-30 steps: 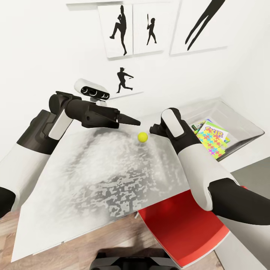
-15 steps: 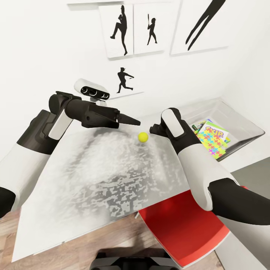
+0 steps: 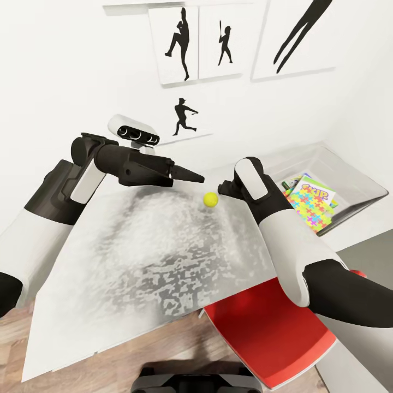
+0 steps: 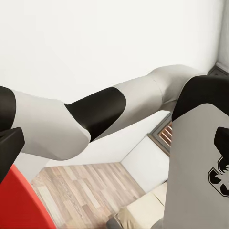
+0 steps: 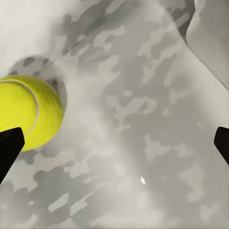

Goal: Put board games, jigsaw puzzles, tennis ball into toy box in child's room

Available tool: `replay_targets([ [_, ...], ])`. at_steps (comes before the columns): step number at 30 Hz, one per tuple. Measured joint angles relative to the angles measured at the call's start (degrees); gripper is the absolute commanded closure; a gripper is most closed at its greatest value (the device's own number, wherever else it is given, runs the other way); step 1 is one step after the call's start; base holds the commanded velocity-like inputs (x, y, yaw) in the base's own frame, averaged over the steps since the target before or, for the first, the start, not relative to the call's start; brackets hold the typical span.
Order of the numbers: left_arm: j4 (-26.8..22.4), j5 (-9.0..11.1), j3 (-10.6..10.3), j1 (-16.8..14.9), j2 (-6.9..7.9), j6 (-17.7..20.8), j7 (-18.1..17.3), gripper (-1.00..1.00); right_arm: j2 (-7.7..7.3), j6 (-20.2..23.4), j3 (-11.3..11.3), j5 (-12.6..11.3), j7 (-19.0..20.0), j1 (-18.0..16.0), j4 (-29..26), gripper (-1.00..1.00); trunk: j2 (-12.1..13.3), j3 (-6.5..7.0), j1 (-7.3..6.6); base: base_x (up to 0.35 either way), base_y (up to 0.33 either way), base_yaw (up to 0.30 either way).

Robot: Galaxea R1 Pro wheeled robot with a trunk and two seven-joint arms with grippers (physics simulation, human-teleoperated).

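Currently, we read near to far
Right gripper [image 3: 222, 189]: fingertips spread wide, grasping nothing
Tennis ball [image 3: 210, 199]: on the table [image 3: 136, 262], just beside our right gripper, toward the left arm; off-centre between the tips
Left gripper [image 3: 191, 176]: farther, open
Toy box [image 3: 363, 183]: beyond, right

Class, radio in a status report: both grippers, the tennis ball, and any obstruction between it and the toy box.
Right gripper open over the table, beside the tennis ball. Left gripper hovering, open. Ball loose, outside the toy box. Right arm itself lies between them.
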Motion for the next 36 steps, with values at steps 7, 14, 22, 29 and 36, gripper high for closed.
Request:
replay_targets([
  [7,0.0,0.0,0.1,0.0,0.01,0.0,0.0,-1.0,0.0,0.0,0.0,0.0,0.0,0.0,0.0,-1.0,0.0,0.0,0.0,0.0,0.064,0.0],
  [14,0.0,0.0,0.1,0.0,0.01,0.0,0.0,-1.0,0.0,0.0,0.0,0.0,0.0,0.0,0.0,-1.0,0.0,0.0,0.0,0.0,0.031,0.0],
  [22,0.0,0.0,0.2,0.0,0.01,0.0,0.0,-1.0,0.0,0.0,0.0,0.0,0.0,0.0,0.1,-1.0,0.0,0.0,0.0,0.0,0.121,0.0],
  [29,0.0,0.0,0.2,0.1,0.01,0.0,0.0,-1.0,0.0,0.0,0.0,0.0,0.0,0.0,0.1,-1.0,0.0,0.0,0.0,0.0,0.027,0.0],
  [36,0.0,0.0,0.2,0.1,0.02,0.0,0.0,-1.0,0.0,0.0,0.0,0.0,0.0,0.0,0.1,-1.0,0.0,0.0,0.0,0.0,0.002,0.0],
])
